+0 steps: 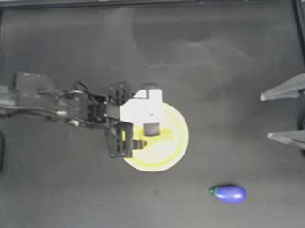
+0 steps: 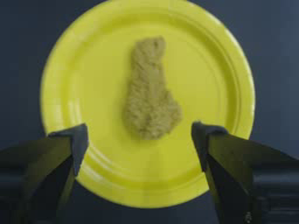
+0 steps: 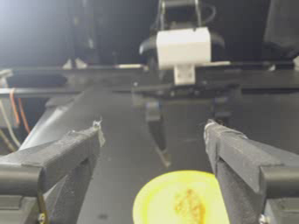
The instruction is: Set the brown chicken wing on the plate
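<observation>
The brown chicken wing [image 2: 151, 100] lies flat near the middle of the yellow plate [image 2: 88, 78], touching nothing else. My left gripper [image 2: 140, 127] hangs straight above it, open, one jaw on either side of the wing's thick end and clear of it. In the top view the left gripper [image 1: 133, 119] and its wrist cover the upper left part of the plate [image 1: 172, 153] and hide the wing. The right wrist view shows the plate [image 3: 158, 197] with the wing [image 3: 188, 205] on it. My right gripper [image 1: 287, 112] stays at the right edge, open and empty.
A blue eggplant-like toy with a green tip [image 1: 229, 193] lies on the table to the lower right of the plate. The dark table [image 1: 178, 49] is bordered by a frame along the top and sides.
</observation>
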Motion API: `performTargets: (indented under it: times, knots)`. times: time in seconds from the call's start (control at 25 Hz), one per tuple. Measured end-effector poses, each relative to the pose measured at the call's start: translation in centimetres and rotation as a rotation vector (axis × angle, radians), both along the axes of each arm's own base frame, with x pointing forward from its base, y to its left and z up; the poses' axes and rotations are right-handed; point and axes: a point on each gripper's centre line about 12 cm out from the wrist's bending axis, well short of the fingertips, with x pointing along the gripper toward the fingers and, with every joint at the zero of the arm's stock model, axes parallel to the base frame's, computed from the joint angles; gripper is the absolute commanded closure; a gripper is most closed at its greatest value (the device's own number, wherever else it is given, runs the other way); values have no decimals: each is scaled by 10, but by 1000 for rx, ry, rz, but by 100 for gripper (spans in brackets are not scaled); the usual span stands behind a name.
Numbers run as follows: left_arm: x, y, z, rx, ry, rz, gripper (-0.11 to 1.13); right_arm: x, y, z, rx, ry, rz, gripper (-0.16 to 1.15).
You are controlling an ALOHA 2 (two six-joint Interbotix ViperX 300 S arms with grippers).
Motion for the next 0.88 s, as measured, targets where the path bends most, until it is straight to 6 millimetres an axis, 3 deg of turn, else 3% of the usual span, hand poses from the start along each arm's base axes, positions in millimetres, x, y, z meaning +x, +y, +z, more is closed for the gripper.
performTargets:
  times: [0.28,0.88]
  knots:
    - [-33,-3,43,13,-122,-2,2,-5,-4,4,0,-20,-21,-1]
    - [-107,-15,97,-11,-565,21,2,-8,-6,2,6,-12,-32,-1]
